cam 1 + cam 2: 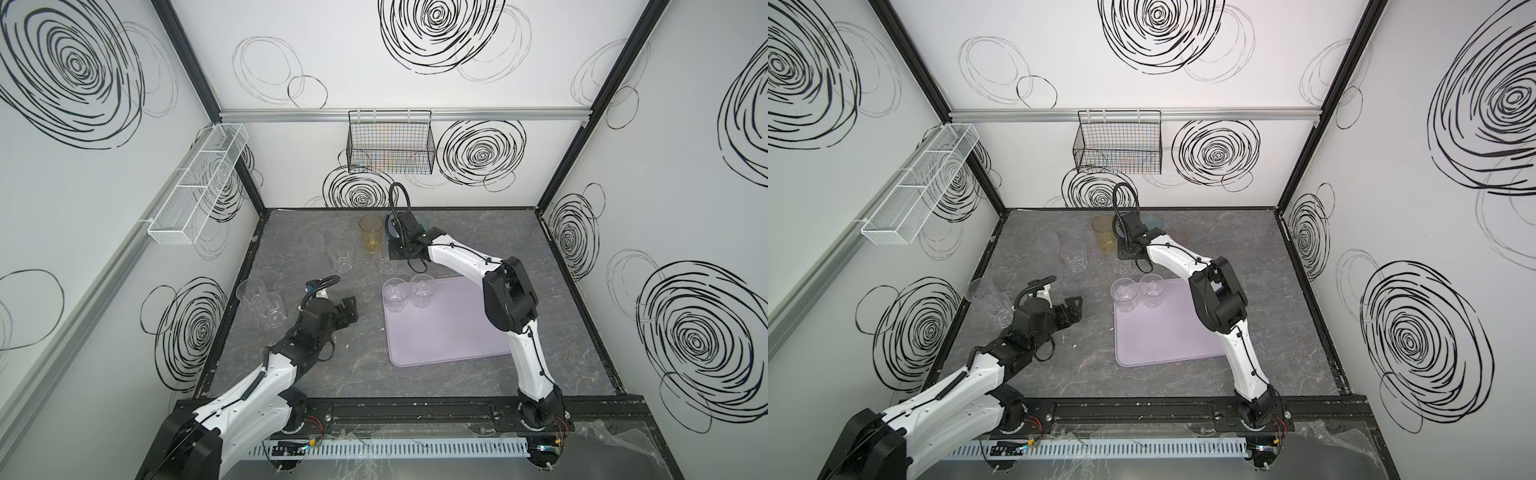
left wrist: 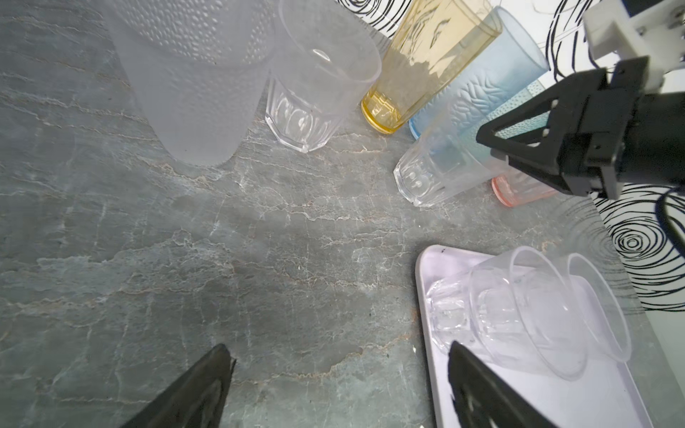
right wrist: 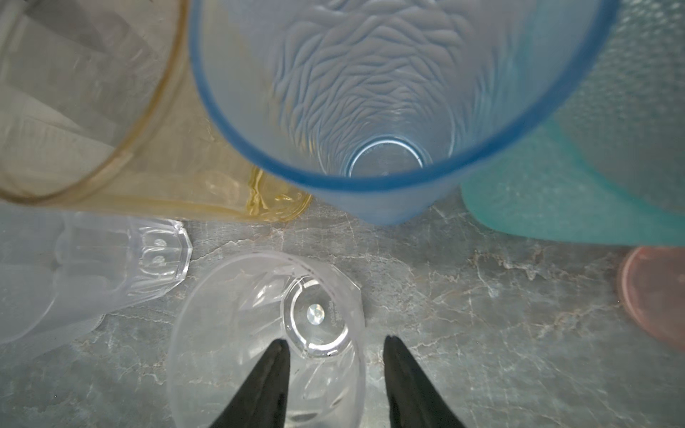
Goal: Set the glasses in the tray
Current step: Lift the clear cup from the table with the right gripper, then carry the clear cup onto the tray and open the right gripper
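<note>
The left gripper (image 1: pixel 351 308) hovers with jaws wide, holding nothing, at 9 o'clock from the tray (image 1: pixel 449 332). Two clear glasses (image 1: pixel 395 296) stand upright in the tray's 11 o'clock corner. At 12 o'clock beyond that corner, the right gripper (image 3: pixel 335 339) straddles the rim of a clear glass (image 3: pixel 230 315), jaws apart, one finger inside. An amber glass (image 1: pixel 371 239) stands at its 11 o'clock.

No legible text; embossed mark (image 3: pixel 332 313) on clear glass (image 3: pixel 237 318) base unreadable
</note>
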You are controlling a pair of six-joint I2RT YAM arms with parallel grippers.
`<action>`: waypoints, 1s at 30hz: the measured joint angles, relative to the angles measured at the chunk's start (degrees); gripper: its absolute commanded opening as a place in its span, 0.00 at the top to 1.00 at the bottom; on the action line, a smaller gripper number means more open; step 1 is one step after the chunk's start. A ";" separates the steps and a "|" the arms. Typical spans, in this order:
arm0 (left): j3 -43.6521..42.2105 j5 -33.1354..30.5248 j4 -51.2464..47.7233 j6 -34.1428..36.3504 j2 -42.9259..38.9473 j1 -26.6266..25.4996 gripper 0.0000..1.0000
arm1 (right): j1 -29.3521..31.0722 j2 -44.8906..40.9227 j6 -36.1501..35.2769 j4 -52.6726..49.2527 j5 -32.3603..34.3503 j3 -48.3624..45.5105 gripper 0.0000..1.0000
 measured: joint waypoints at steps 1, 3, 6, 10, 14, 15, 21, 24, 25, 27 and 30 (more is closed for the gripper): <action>0.00 0.09 0.22 -0.07 0.31 0.00 0.06 | 0.00 0.37 0.02 -0.33 0.13 0.00 0.71; 0.00 0.26 0.63 -0.26 0.66 0.00 0.07 | 0.00 0.76 -0.02 -0.72 0.48 0.00 0.79; -0.02 0.46 0.70 -0.50 0.68 -0.07 0.06 | 0.00 0.72 -0.15 -1.40 1.09 0.00 0.86; 0.09 0.46 -0.07 -1.11 0.46 -0.09 0.06 | -0.20 -0.57 -0.09 -3.63 1.55 -0.02 0.88; 1.29 0.59 -3.78 -0.76 -0.28 -0.09 0.06 | -0.46 -5.97 0.00 -5.18 1.29 -2.34 0.89; 1.38 0.55 -4.00 -0.59 -0.70 -0.09 0.06 | -0.48 -8.09 -0.02 -5.25 1.38 -3.52 0.89; 1.46 0.48 -7.89 -0.94 -5.62 -0.28 0.07 | -1.27 -23.93 0.00 -5.62 1.73 -8.74 0.88; 2.19 -0.07 -9.99 -1.03 -7.74 -0.76 0.06 | -2.36 -31.47 0.09 -5.62 2.97 -12.90 0.88; 2.43 -0.28 -10.14 -1.03 -8.22 -0.81 0.06 | -2.97 -34.40 0.02 -5.07 3.54 -15.93 0.88; 3.10 -0.52 -10.25 -0.79 -8.13 -0.81 0.06 | -4.70 -40.02 -0.09 -4.50 4.44 -23.02 0.87; 4.83 -0.92 -9.66 -0.20 -5.79 -0.90 0.06 | -8.57 -48.06 -0.42 -3.32 5.79 -35.91 0.87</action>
